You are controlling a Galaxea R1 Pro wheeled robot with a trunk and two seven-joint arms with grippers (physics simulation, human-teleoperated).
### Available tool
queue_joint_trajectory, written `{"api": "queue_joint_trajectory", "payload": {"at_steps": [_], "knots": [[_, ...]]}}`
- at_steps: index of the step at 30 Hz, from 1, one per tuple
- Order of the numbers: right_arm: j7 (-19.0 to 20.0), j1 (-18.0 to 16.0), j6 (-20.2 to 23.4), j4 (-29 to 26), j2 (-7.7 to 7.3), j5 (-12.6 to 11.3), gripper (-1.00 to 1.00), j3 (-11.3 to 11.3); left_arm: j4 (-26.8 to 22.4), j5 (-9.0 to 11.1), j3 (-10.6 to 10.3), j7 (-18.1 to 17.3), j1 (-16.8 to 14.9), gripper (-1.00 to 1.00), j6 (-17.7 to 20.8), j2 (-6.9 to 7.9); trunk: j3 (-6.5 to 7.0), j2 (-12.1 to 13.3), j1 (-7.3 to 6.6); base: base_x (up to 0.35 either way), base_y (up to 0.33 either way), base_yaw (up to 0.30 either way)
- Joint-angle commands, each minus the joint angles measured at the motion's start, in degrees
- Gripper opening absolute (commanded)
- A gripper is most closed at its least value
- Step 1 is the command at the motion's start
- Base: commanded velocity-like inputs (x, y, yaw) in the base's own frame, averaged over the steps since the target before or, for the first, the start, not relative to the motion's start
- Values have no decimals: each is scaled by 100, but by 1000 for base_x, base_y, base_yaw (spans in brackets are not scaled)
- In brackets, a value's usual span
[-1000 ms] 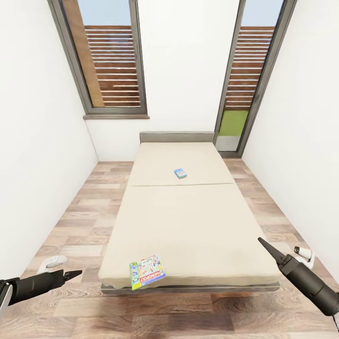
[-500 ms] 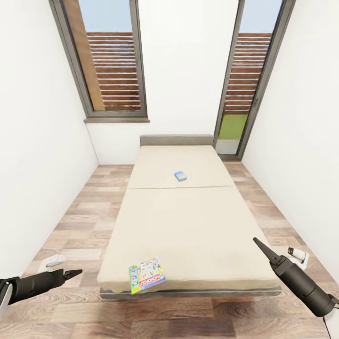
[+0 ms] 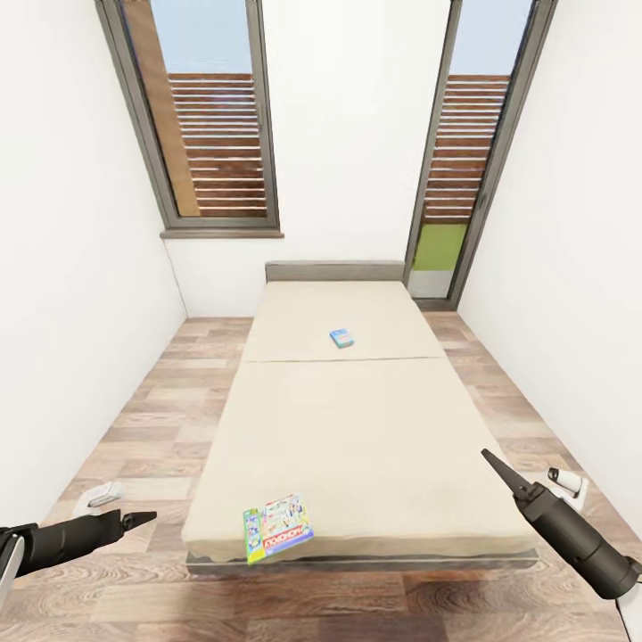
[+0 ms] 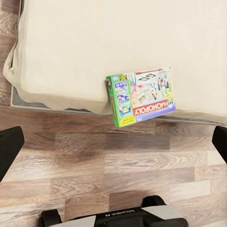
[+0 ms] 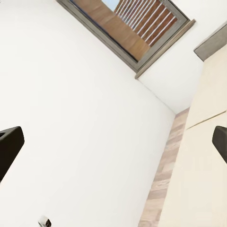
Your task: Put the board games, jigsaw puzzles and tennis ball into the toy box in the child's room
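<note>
So, parked at foot of bed (image 3: 357, 419); both board games (image 3: 277, 528) (image 3: 341, 337) on mattress, untouched; left gripper (image 4: 113, 142) and right gripper (image 5: 113, 142) spread wide, empty; I reckon everything left to do.

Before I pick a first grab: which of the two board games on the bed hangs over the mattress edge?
The larger Monopoly box at the bed's near edge, nearest the left gripper, overhangs the mattress. The small blue box lies flat mid-mattress, farther away.
</note>
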Motion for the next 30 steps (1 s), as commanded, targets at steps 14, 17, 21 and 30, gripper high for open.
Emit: {"api": "queue_joint_trajectory", "payload": {"at_steps": [14, 17, 21, 30], "knots": [[1, -4, 37, -6, 3, -34, 100, 2, -16, -22, 10, -38, -5, 100, 92, -4, 89, -87, 46, 0, 0, 0], [8, -3, 37, -10, 13, -34, 100, 1, -22, -22, 10, -38, -5, 100, 97, -6, 117, -87, 46, -106, 0, 0], [13, -3, 36, -9, 17, -34, 100, 2, -25, -22, 9, -38, -5, 100, 99, -6, 155, -87, 46, -226, 0, 0], [19, -4, 36, -8, 28, -34, 100, 5, -26, -22, 10, -38, -5, 100, 99, -6, 240, -87, 46, -63, 0, 0]]}}
